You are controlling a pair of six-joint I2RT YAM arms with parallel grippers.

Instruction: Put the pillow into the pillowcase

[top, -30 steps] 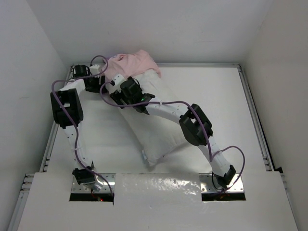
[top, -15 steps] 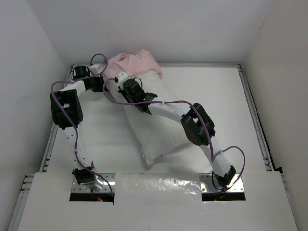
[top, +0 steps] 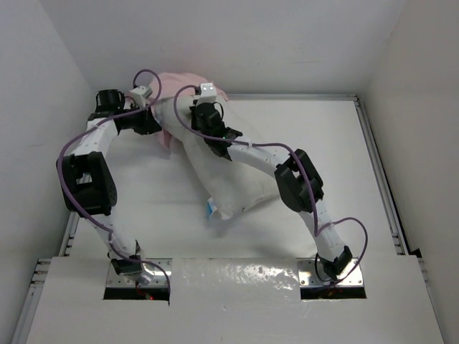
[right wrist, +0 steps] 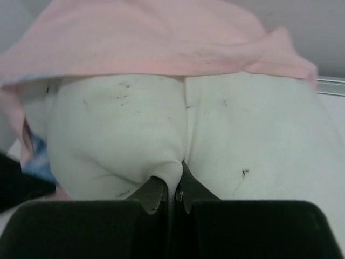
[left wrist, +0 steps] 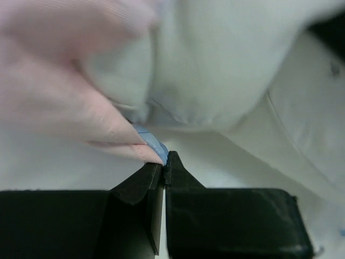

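Bright, even light; blurry wrist close-ups.

The pillow is white cloth, matt, with a few tiny dark specks. The pillowcase is thin pink fabric, also matt, with a fine weave. The left tool and the right tool are of black plastic, smooth and dull. The bench is white, smooth and matt; its edge rail looks like bare metal.
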